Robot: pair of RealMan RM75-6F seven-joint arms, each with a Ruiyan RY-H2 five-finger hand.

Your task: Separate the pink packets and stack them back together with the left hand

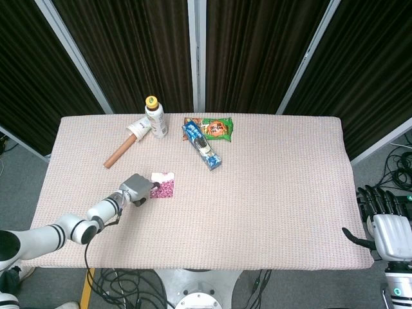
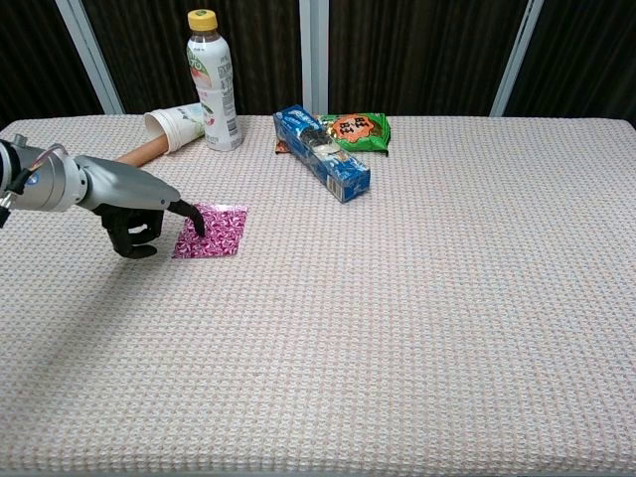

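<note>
My left hand (image 2: 134, 217) has one fingertip (image 2: 198, 227) pressed on the packets (image 2: 211, 231), other fingers curled, gripping nothing. They lie near and in front of the bottle (image 2: 214, 81). I judge light, flat pressure slides only the top packet.

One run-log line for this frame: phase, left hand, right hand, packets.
phase: separating | left hand: fingertip on pink packets, no grasp | right hand: idle off the table edge, holding nothing | packets: flat on tablecloth, spread
</note>
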